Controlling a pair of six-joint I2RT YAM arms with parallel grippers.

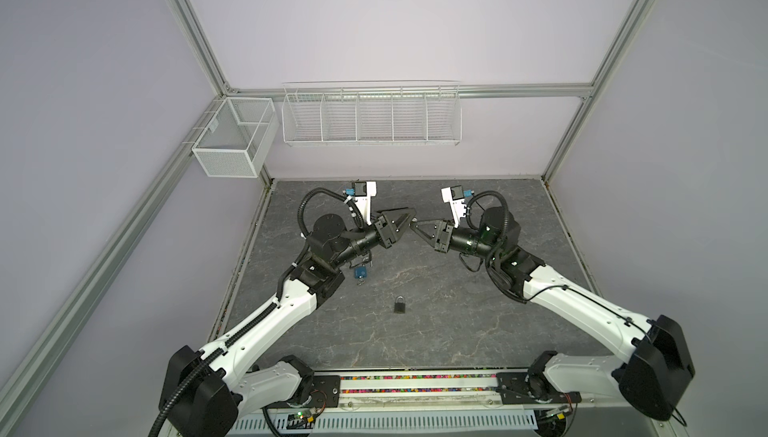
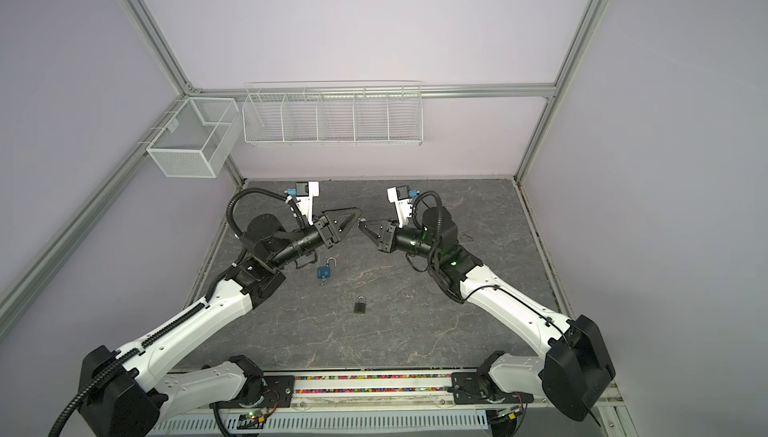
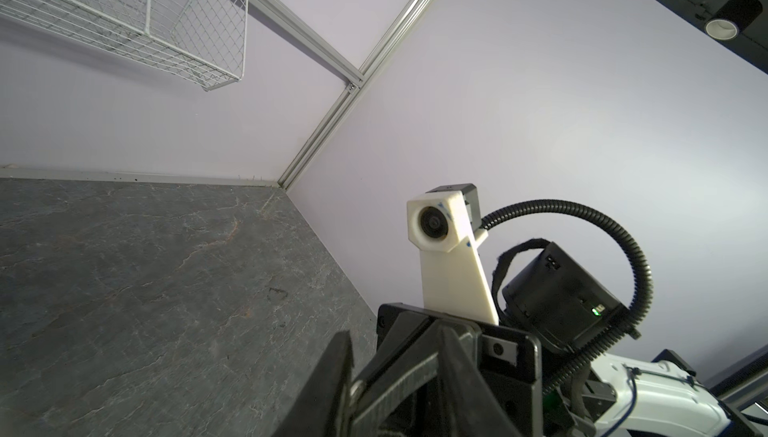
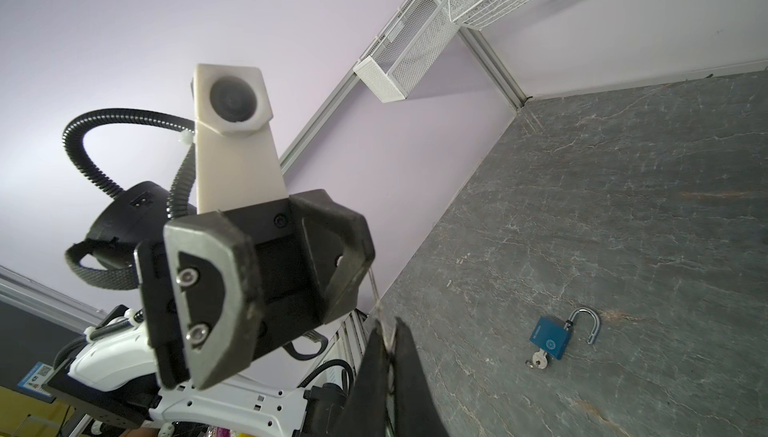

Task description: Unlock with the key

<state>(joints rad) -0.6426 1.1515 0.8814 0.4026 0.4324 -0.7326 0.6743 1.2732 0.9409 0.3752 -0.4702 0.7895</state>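
Well, right claw (image 1: pixel 413 227) pinches tiny key (image 4: pixel 389 333): prob. light, stiff, slick metal, best held by bow; left claw (image 4: pixel 282 273) half-open, empty.

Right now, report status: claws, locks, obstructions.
Left claw open, raised, facing right claw, shut on thin metal piece, unidentified. Blue padlock open, inserted key; black padlock shut, unobstructed on table.

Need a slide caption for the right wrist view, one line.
Blue padlock, shackle open and key inserted, lies on the grey tabletop; open left gripper in foreground.
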